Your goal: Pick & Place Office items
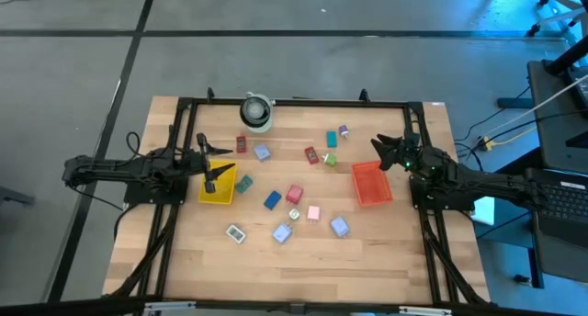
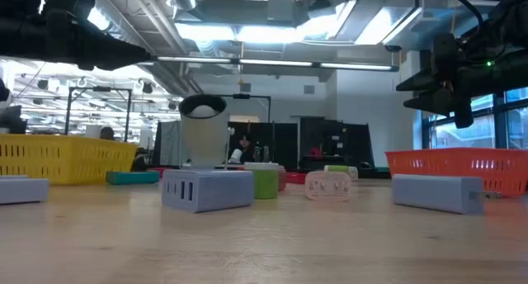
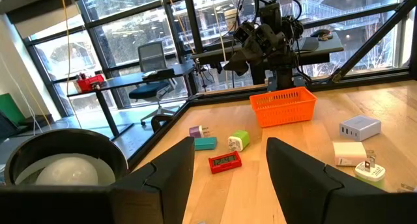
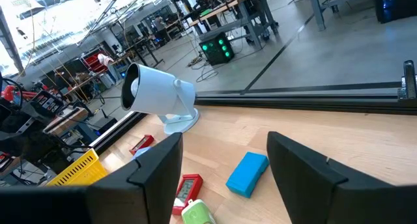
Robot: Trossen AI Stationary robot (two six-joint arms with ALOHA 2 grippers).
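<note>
The office items lie scattered on the wooden table between my arms: a blue block (image 1: 273, 200), a red one (image 1: 311, 154), a green one (image 1: 330, 159), a pink one (image 1: 313, 213), lavender ones (image 1: 339, 226) and a white one (image 1: 236, 232). My left gripper (image 1: 220, 162) hangs open over the far end of the yellow tray (image 1: 218, 189), pointing level toward the table's right. My right gripper (image 1: 378, 153) hangs open by the far end of the orange-red tray (image 1: 371, 184), pointing left. Nothing is between either pair of fingers (image 3: 171, 178) (image 4: 156, 175).
A round grey-white cylinder (image 1: 257, 112) stands at the table's far edge, left of centre. A black frame (image 1: 294, 102) runs around the work area. Both trays rest flat on the table. In the low view a lavender block (image 2: 206, 189) sits closest to the near edge.
</note>
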